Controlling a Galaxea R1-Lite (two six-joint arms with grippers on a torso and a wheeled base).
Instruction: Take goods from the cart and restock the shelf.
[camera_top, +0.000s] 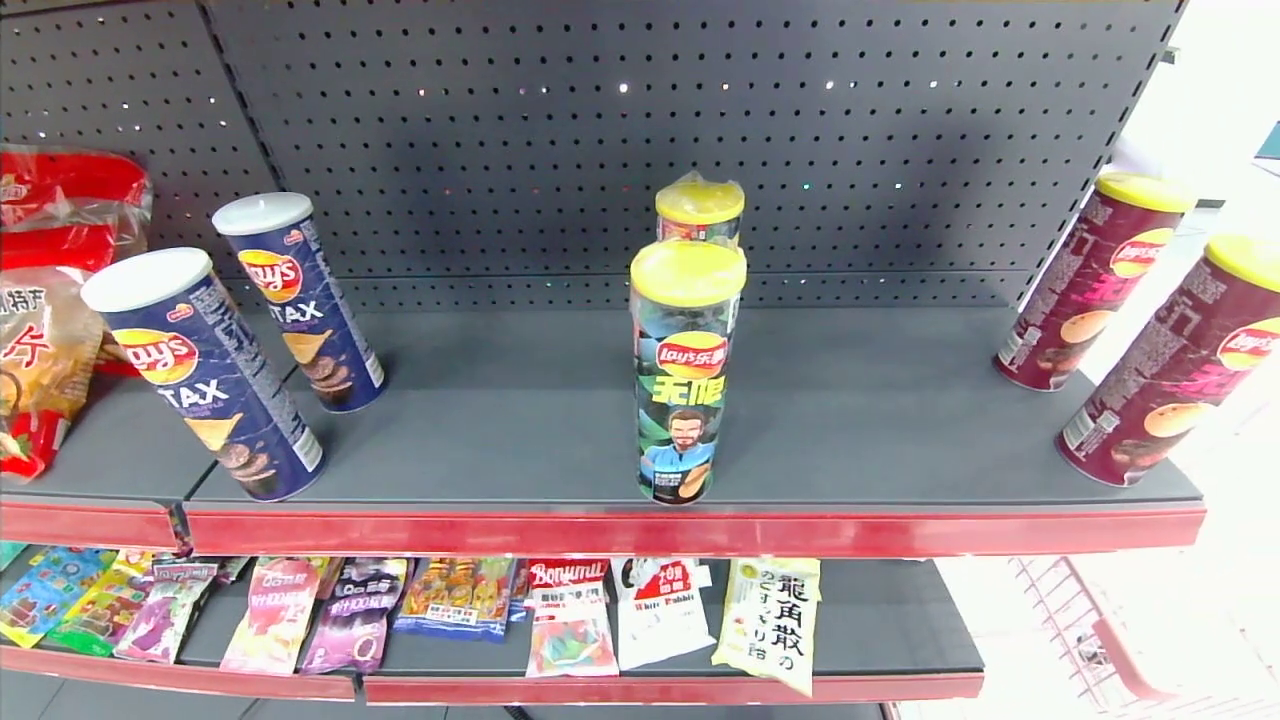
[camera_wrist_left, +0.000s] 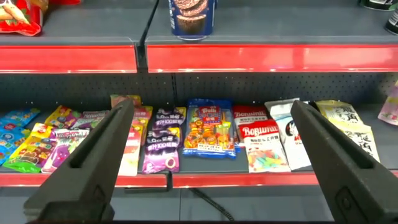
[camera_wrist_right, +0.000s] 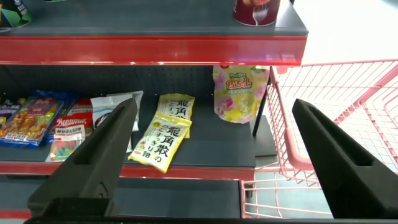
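Note:
The upper grey shelf (camera_top: 860, 420) with a red front edge carries chip cans. Two blue cans (camera_top: 205, 375) stand at its left, two yellow-lidded green cans (camera_top: 685, 370) in the middle, one behind the other, and two maroon cans (camera_top: 1165, 365) at its right end. The pink wire cart (camera_wrist_right: 348, 118) stands to the right of the shelf unit, and its corner (camera_top: 1100, 640) shows low down. My left gripper (camera_wrist_left: 212, 106) is open and empty, facing the lower shelf's snack bags (camera_wrist_left: 208, 127). My right gripper (camera_wrist_right: 216, 104) is open and empty, facing the lower shelf's right end beside the cart.
The lower shelf (camera_top: 890, 610) holds a row of flat snack bags (camera_top: 570, 615), among them a yellow bag (camera_wrist_right: 166, 134) and a hanging pastel bag (camera_wrist_right: 239, 93). Red and orange bags (camera_top: 45, 300) crowd the upper shelf's far left. Bare shelf lies between the can groups.

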